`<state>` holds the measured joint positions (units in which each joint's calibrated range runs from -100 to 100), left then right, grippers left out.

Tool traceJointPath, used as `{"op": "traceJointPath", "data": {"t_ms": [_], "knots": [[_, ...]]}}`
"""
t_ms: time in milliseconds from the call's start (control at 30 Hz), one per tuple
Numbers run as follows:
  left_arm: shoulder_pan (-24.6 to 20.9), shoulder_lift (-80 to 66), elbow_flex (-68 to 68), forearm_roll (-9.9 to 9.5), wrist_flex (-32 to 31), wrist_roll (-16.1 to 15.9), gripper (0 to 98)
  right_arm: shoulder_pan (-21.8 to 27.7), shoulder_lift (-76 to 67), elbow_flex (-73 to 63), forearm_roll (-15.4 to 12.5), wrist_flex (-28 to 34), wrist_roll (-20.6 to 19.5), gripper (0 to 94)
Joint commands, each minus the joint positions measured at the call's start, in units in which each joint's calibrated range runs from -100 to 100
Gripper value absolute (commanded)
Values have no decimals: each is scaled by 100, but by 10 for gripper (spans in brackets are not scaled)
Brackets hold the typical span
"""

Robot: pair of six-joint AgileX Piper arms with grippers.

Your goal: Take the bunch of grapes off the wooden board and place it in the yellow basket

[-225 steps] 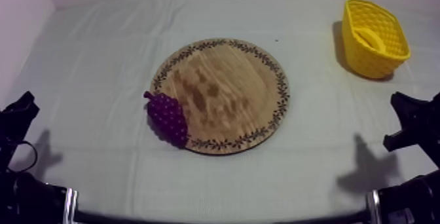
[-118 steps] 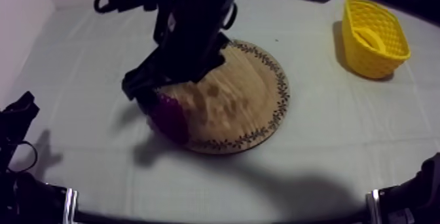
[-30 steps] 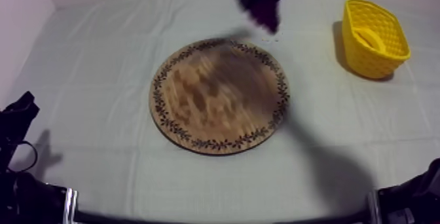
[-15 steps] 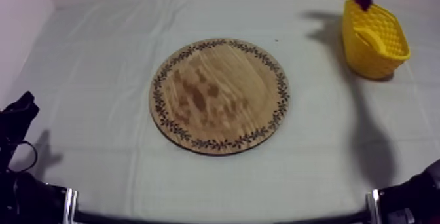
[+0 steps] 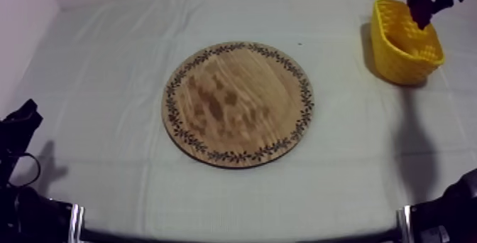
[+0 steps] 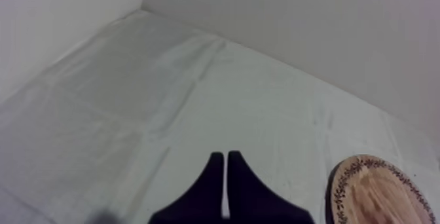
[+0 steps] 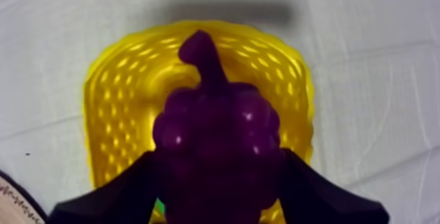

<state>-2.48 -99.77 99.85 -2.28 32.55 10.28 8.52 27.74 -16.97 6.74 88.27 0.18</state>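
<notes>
My right gripper (image 7: 217, 161) is opening round the bunch of grapes (image 7: 216, 125), which is between my fingers (image 7: 124, 190) straight above the open yellow basket (image 7: 118, 109). My left gripper (image 6: 226, 181) sits pressed together, beside the wooden board (image 6: 386, 194)

The bunch of grapes (image 7: 216, 151) is a dark purple, glossy cluster of rounded berries, with a thick stem of the same colour that points away from the fingers letting it go. It is between the opening black fingers of the right gripper (image 7: 219, 190), over the open mouth of the yellow basket (image 5: 410, 60). The basket is a lattice-walled tub that stands upright near the table's far right corner. The round wooden board (image 5: 238, 104), light-grained with darker blotches and a leaf-patterned rim, lies flat at the table's middle, well apart from the basket.
</notes>
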Motion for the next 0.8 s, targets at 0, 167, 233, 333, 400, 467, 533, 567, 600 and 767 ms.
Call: {"op": "traceJointPath", "data": {"t_ms": [0, 167, 233, 333, 400, 467, 533, 567, 600, 767], "knots": [[-1, 3, 4, 1, 3, 0, 0, 13, 20, 17, 22, 61, -27, 689], [-1, 3, 4, 1, 3, 0, 0, 24, -227, 221, -34, 96, 49, 872], [-1, 3, 4, 1, 3, 0, 0, -6, -510, 386, -79, 79, 112, 878], [-1, 3, 4, 1, 3, 0, 0, -70, -1137, 709, -199, 47, 250, 830], [-1, 3, 4, 1, 3, 0, 0, -96, -1658, 958, -333, -8, 367, 766], [-1, 3, 4, 1, 3, 0, 0, -92, -2237, 1253, -512, -73, 510, 684], [-1, 3, 4, 1, 3, 0, 0, -71, -2863, 1609, -696, -149, 664, 599], [-1, 3, 4, 1, 3, 0, 0, -64, -3198, 1817, -773, -203, 723, 564], [-1, 3, 4, 1, 3, 0, 0, -55, -3544, 2033, -842, -254, 777, 537], [-1, 3, 4, 1, 3, 0, 0, 4, -5113, 2946, -1173, -294, 1061, 403]]}}
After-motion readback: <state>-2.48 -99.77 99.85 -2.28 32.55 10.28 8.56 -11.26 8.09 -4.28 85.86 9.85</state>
